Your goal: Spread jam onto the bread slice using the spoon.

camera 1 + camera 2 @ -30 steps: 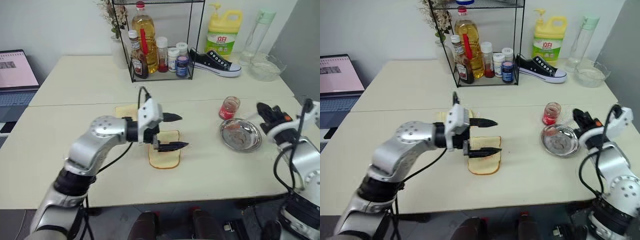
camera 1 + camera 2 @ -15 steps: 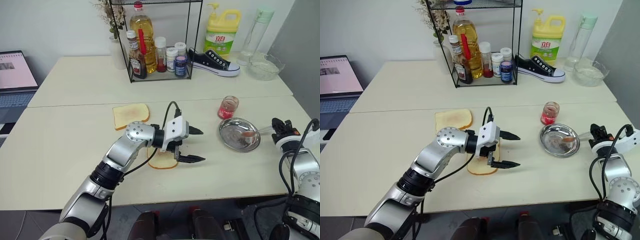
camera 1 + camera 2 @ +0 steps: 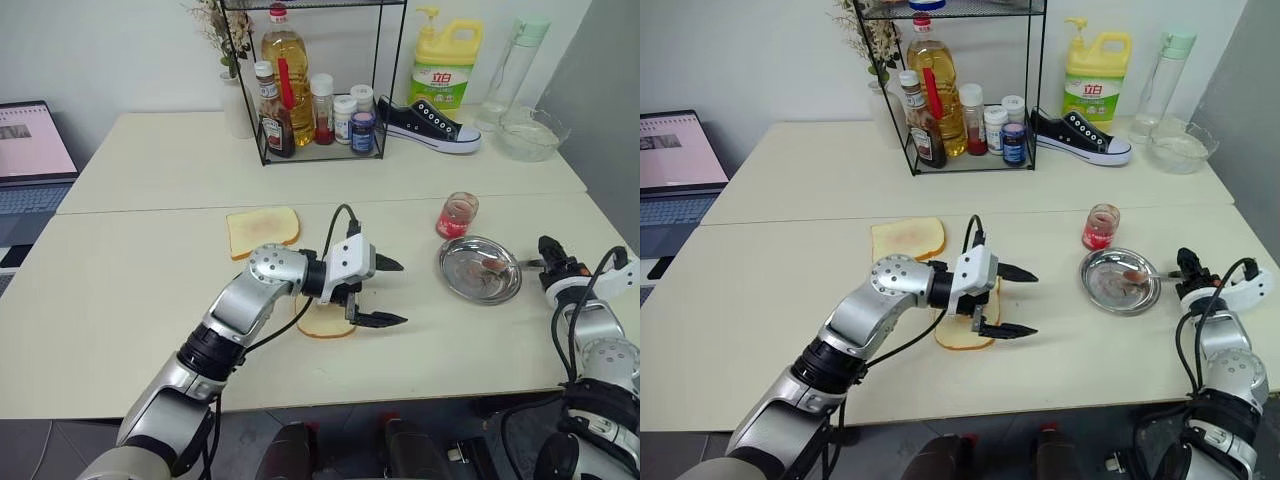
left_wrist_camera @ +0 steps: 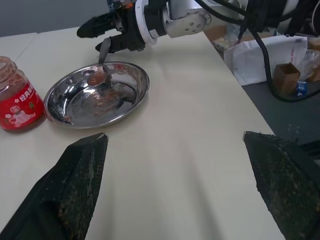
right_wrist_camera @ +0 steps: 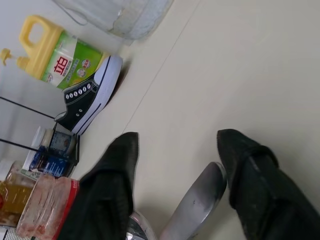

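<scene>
Left wrist view showed the spoon (image 4: 100, 60) resting in the steel dish (image 4: 131, 92) beside the jam jar (image 4: 18, 95), right fingers (image 4: 95, 26) released beside its handle, left fingers (image 3: 377, 319) spread over bare table.

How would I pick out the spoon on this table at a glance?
Find the round steel dish near the table's right edge, beside the red-labelled jar. The spoon lies across its right rim, slim and shiny, bowl smeared red-brown, the only cutlery there.
</scene>
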`<state>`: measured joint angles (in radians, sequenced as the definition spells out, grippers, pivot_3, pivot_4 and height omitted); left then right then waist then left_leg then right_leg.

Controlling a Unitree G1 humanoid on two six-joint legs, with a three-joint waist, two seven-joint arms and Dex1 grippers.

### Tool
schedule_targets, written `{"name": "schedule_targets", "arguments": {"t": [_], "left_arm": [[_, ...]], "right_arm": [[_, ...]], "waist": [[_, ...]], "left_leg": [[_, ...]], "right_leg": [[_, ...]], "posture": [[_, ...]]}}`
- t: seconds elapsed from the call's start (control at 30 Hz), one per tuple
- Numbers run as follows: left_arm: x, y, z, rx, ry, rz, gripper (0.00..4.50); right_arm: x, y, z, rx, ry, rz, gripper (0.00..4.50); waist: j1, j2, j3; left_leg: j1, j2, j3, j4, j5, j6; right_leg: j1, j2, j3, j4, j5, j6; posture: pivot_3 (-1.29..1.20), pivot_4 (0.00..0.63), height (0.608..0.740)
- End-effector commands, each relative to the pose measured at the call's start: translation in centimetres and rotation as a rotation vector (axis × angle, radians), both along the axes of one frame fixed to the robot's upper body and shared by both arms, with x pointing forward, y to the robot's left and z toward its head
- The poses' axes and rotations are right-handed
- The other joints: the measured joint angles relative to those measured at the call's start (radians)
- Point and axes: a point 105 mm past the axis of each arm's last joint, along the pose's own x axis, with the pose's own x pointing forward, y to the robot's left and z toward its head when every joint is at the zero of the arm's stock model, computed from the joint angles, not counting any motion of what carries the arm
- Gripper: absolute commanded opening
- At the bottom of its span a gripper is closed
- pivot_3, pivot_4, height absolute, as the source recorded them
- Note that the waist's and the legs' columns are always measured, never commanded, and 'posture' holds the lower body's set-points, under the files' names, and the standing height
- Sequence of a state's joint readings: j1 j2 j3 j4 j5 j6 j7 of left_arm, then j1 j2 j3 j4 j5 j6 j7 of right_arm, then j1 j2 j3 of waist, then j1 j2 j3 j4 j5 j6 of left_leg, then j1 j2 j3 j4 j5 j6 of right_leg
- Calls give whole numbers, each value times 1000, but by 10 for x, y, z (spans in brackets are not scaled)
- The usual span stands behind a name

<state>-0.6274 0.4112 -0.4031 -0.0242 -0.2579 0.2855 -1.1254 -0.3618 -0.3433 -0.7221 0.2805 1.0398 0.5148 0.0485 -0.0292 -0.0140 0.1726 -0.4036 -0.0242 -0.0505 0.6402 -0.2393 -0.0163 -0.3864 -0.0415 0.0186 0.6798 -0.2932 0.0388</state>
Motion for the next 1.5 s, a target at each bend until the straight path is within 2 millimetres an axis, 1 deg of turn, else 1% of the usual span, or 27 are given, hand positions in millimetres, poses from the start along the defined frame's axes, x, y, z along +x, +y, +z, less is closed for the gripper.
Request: {"name": "schedule_targets", "arguments": {"t": [0.03,0.07,0.1,0.23,0.3,0.37,0.4,0.43,0.5,0.53,0.6,0.67,0.7,0.73,0.8,0.87,0.93,1.0,1.07,1.17,1.27,1.37,1.43,1.5], "left_arm": [[-2,5,12,-24,-40,6,4500],[-2,6,11,-23,-39,8,4500],[-3,7,11,-21,-37,10,4500],[-3,11,9,-20,-32,26,4500],[-2,11,10,-21,-33,32,4500],[-2,13,11,-20,-39,38,4500],[-1,15,12,-18,-42,44,4500],[1,19,13,-14,-48,54,4500],[6,32,19,0,-66,81,4500],[8,38,21,6,-72,92,4500],[12,56,27,31,-82,124,4500],[17,78,33,67,-85,174,4500],[19,85,35,80,-84,192,4500],[20,91,36,89,-85,207,4500],[29,117,44,106,-90,298,4500],[35,137,50,114,-95,367,4500],[37,150,53,119,-103,415,4500],[35,159,54,116,-97,452,4500],[25,162,51,105,-61,454,4500],[4,163,42,142,-14,418,4500],[-8,171,37,177,12,424,4500],[-12,181,35,214,14,493,4500],[-14,188,31,255,2,517,4500],[-16,191,32,249,5,532,4500]], "right_arm": [[-12,-21,29,-4,-75,-81,4044],[-14,-25,33,-4,-81,-95,4374],[-17,-29,38,-7,-87,-108,4446],[-22,-37,56,-28,-107,-118,4446],[-23,-39,60,-60,-96,-109,4446],[-23,-38,70,-121,-98,-81,4446],[-23,-36,79,-186,-98,-51,4446],[-22,-28,90,-284,-104,14,4446],[-19,4,112,-499,-119,197,4446],[-19,19,118,-577,-122,276,4446],[-21,56,127,-749,-140,478,4446],[-24,87,128,-923,-144,665,4446],[-26,96,127,-985,-144,725,4446],[-27,102,126,-1024,-148,775,4446],[-35,135,127,-1090,-204,964,4446],[-42,158,126,-1124,-242,1098,4446],[-49,180,123,-1139,-289,1208,4446],[-57,200,121,-1142,-336,1300,4446],[-66,217,115,-1160,-367,1382,4446],[-80,228,104,-1182,-375,1484,4446],[-88,228,92,-1185,-354,1544,4446],[-89,224,84,-1178,-327,1548,4446],[-87,222,84,-1166,-319,1530,4446],[-86,221,84,-1162,-314,1519,4446]], "waist": [[0,0,0],[0,0,0],[0,0,0],[0,0,0],[0,0,0],[0,0,0],[0,0,0],[0,2,1],[-3,4,2],[-6,5,3],[-8,5,3],[-9,5,3],[-8,5,3],[-5,4,4],[-1,3,5],[0,2,7],[1,-1,8],[3,-3,9],[3,-3,10],[3,-5,11],[7,-6,11],[9,-6,11],[7,-6,11],[5,-6,11]], "left_leg": [[0,0,0,0,0,0],[0,0,0,0,0,0],[0,0,0,0,0,0],[0,0,0,0,0,0],[0,0,0,0,0,0],[0,0,0,0,0,0],[0,0,0,0,0,0],[0,0,0,0,0,0],[0,0,1,0,0,0],[0,0,1,0,0,0],[1,2,1,0,0,1],[1,3,0,0,-1,1],[1,3,-1,0,-1,1],[1,3,-2,0,-1,1],[1,3,-2,1,-1,1],[0,2,-2,3,-1,1],[0,2,-3,3,-1,1],[-1,2,-5,3,-1,1],[-3,2,-6,4,-1,1],[-6,1,-7,4,-1,1],[-6,1,-8,5,-1,1],[-6,0,-8,5,-1,1],[-6,0,-8,5,-1,1],[-5,0,-8,5,-1,1]], "right_leg": [[0,0,0,0,0,0],[0,0,0,0,0,0],[0,0,0,0,0,0],[0,0,0,0,0,0],[0,0,0,0,0,0],[0,0,0,0,0,0],[0,0,0,0,0,0],[0,0,0,0,0,0],[0,0,0,0,0,0],[0,0,0,0,0,0],[0,2,1,0,0,0],[0,4,0,0,0,0],[0,4,-1,0,0,0],[1,4,-1,0,0,0],[1,3,-2,-1,0,0],[1,2,-2,0,0,0],[1,2,-3,0,0,0],[1,1,-3,-1,0,0],[0,0,-3,-1,0,0],[-3,-5,-2,-1,0,0],[-3,-6,-4,-1,0,0],[-2,-7,-4,-1,0,-1],[-2,-8,-4,-1,0,-1],[-2,-8,-4,0,0,-1]], "posture": [[0,150,740],[0,150,740],[0,150,740],[0,150,740],[0,150,740],[0,150,740],[0,150,740],[0,150,740],[0,150,740],[0,150,740],[0,150,740],[0,150,740],[0,150,740],[0,150,740],[0,150,740],[0,150,740],[0,150,740],[0,150,740],[0,150,740],[0,150,740],[0,150,740],[0,150,740],[0,150,740],[0,150,740]]}}
